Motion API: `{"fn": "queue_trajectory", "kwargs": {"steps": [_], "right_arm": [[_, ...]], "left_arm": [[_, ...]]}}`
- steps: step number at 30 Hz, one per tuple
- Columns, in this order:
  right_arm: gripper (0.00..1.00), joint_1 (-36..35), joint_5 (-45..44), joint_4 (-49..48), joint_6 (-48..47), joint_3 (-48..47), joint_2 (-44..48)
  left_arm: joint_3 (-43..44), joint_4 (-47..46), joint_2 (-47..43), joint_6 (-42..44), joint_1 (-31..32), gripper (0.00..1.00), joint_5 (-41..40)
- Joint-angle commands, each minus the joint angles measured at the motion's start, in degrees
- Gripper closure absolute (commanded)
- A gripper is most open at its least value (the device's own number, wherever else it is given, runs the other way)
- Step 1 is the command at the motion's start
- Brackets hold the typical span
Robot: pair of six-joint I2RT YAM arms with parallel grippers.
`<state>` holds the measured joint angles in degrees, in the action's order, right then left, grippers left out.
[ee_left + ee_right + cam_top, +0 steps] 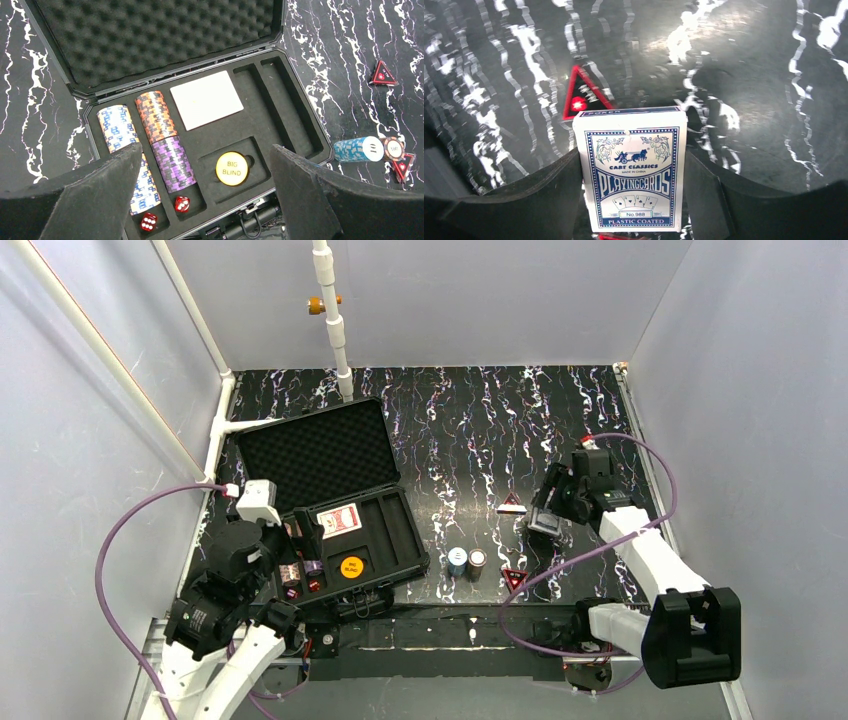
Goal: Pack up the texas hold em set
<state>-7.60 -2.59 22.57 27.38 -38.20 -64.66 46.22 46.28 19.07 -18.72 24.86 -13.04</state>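
1. Top view: black hard plastic case lies open at left of the black marbled tabletop. Its foam-lined lid lies back behind the slotted tray. A red card deck & an orange disc sit in the tray.
2. Left wrist view only: chip stacks in the slots, blue-white, orange & purple, plus red dice. Disc reads "BIG BLIND".
3. Left fingers are spread wide, holding nothing, over the tray's left end.
4. Loose on the tabletop right of the case: blue chip stack, a stack about as tall just beside it, and two red triangles.
5. Right wrist view only: right fingers are clamped on the side edges of an upright blue card deck, one triangle just behind it. The deck is off the tabletop.
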Motion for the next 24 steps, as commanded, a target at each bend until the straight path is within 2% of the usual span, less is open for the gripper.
{"fn": "queue_trajectory", "kwargs": {"steps": [1, 11, 17, 21, 24], "right_arm": [[0.63, -6.5, 0.9, -0.5, -1.4, -6.2, 2.9], [0.64, -20.8, 0.6, -4.2, -1.5, -9.6, 3.6], [0.65, -26.7, 2.9, -6.6, -4.3, -11.2, 4.5], [0.66, -30.4, 4.7, -8.0, -6.2, -11.7, 5.3], [0.66, -33.6, 5.3, -9.3, -7.9, -12.1, 5.8]], "left_arm": [[-0.3, -0.6, 1.6, 0.8, -0.3, 0.02, -0.3], [-0.2, -0.6, 2.3, 1.0, -0.3, 0.02, -0.5], [1.4, 0.0, 3.7, 1.3, -0.3, 0.02, 0.5], [4.9, 1.2, 7.8, -0.3, -0.3, 0.02, 5.0], [8.1, 0.4, 11.8, -2.5, -0.3, 0.02, 12.5]]}}
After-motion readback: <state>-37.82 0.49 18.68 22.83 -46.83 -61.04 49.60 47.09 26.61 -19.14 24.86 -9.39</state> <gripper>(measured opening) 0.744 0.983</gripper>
